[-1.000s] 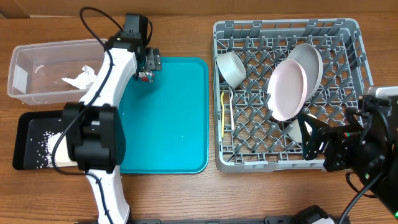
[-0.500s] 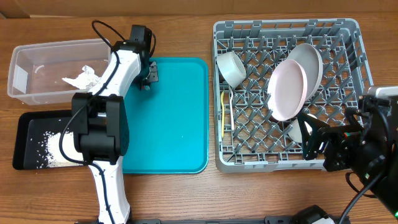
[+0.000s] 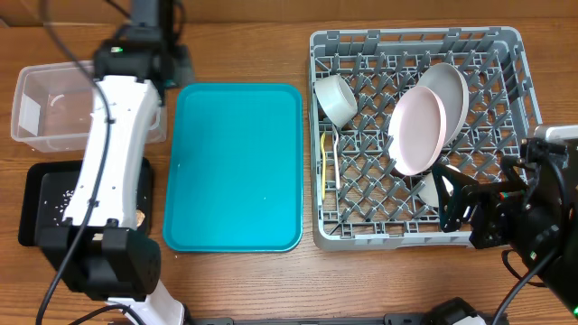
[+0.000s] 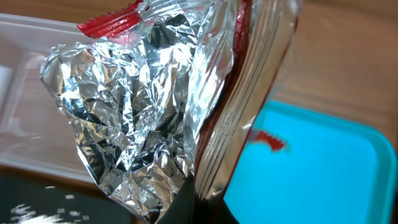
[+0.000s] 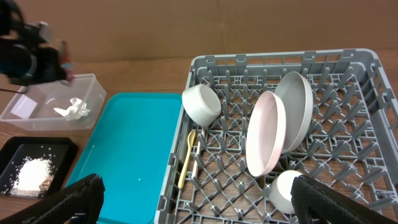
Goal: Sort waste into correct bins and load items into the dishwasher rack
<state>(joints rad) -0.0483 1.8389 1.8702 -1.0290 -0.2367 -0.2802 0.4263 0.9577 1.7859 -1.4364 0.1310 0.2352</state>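
The crumpled silver-and-red foil wrapper [image 4: 143,106] fills the left wrist view, pinched at its lower edge by my left gripper [image 4: 199,206], which is shut on it. Overhead, that gripper [image 3: 173,65] hangs at the right end of the clear tub [image 3: 41,113], which holds white tissue [image 5: 71,109]. The black tray [image 3: 41,226] holds rice grains [image 5: 30,169] and a brown scrap [image 5: 46,182]. The dishwasher rack [image 3: 415,41] carries the white plate [image 3: 417,134], grey plate [image 3: 452,83], bowl [image 3: 336,99], spoon [image 3: 326,176] and cup [image 5: 287,190]. My right gripper [image 5: 202,206] stands open over the rack's near edge.
The teal serving tray [image 3: 235,171] lies bare between the bins and the rack. My left arm [image 3: 113,153] stretches over the black tray and the tub's right end. My right arm [image 3: 533,217] sits at the rack's lower right corner.
My left gripper closed on the wrapper at the teal tray's far left corner, lifted it, and swung left to the clear tub's right end. The right arm has not moved.
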